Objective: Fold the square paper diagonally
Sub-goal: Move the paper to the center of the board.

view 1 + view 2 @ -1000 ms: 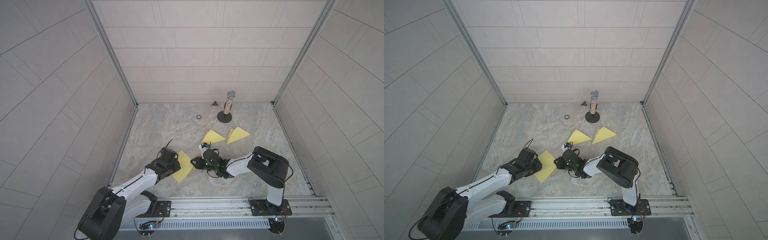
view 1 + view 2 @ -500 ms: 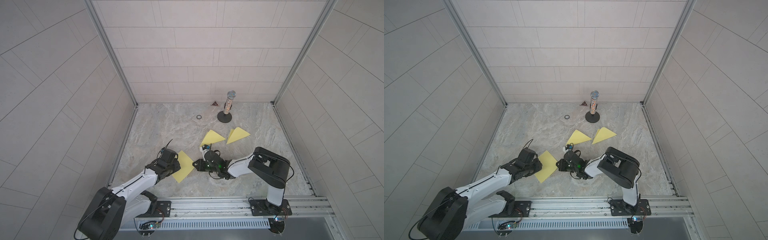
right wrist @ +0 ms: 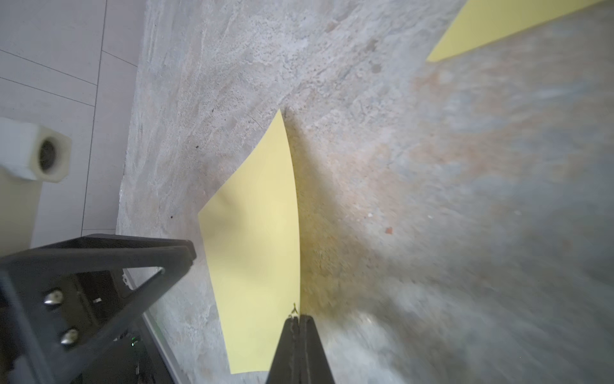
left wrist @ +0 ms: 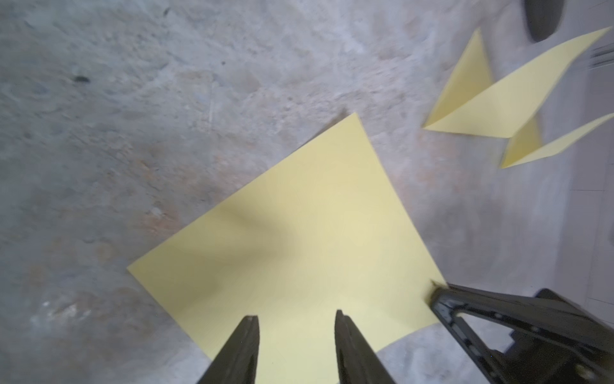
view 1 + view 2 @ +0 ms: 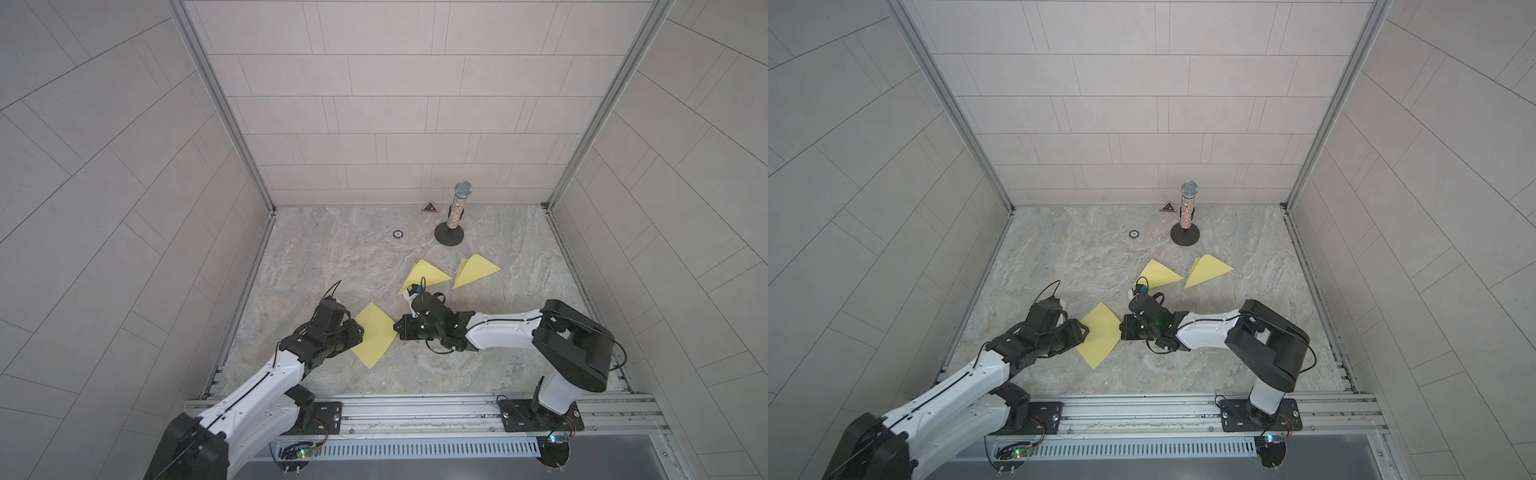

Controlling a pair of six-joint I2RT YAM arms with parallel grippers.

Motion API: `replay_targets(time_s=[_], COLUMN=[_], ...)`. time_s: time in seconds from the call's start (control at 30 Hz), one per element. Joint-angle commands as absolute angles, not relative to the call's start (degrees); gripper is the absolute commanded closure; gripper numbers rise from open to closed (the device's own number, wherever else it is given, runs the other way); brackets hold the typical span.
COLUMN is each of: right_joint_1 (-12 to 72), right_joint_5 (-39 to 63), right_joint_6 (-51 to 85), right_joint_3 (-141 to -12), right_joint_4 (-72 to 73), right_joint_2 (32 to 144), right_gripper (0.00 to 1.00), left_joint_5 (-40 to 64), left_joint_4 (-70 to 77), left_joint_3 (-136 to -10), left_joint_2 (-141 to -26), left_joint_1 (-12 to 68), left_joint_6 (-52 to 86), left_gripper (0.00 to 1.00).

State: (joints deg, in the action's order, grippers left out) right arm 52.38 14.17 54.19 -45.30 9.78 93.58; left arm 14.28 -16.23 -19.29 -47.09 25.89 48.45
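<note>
Yellow paper (image 5: 374, 334), grey marbled tabletop (image 5: 332, 257)

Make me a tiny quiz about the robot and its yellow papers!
1. True or false: the left fingers are open at the flat square paper.
2. How many folded yellow triangles lie on the table?
3. Which fingers are shut on the paper's corner? A: left fingers. B: right fingers. C: neither.

Key: 1. true. 2. two. 3. B.
</note>
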Motion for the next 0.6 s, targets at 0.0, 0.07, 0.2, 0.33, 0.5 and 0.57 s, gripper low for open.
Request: replay_targets(time_s=[0.0, 0.07, 0.2, 0.33, 0.5, 0.57], right_joint_1=[50.9, 49.7, 45.1, 40.2, 36.2, 35.9], right_joint_5=[14.6, 13.4, 12.8, 11.3, 12.2, 12.5], right_joint_6=[46.7, 44.5, 40.2, 36.4, 33.4, 33.1], right_joint_3=[-46.4, -45.4, -41.6, -39.4, -38.6, -39.3], right_joint_4=[-12.7, -20.8, -32.3, -38.7, -40.0, -40.3], right_joint_2=[87.8, 83.7, 74.2, 67.8, 67.9, 69.4], right_gripper=[1.00, 1.00, 1.00, 1.00, 1.00, 1.00], left_joint_5=[19.4, 21.4, 23.9, 27.0, 26.8, 24.8], left_joint_4=[-18.4, -18.4, -17.4, -12.7, -7.0, -5.2], left_joint_3=[-20.7, -21.0, -20.5, -19.3, -20.1, -20.8], left_joint_2=[-40.6, -38.4, -38.9, -43.9, -51.7, -54.8], left_joint_1=[25.7, 25.8, 25.9, 26.4, 31.3, 34.5], left_joint_6=[47.5, 47.5, 47.5, 47.5, 47.0, 47.0], left_gripper=[0.53, 0.53, 0.57, 0.67, 0.70, 0.71])
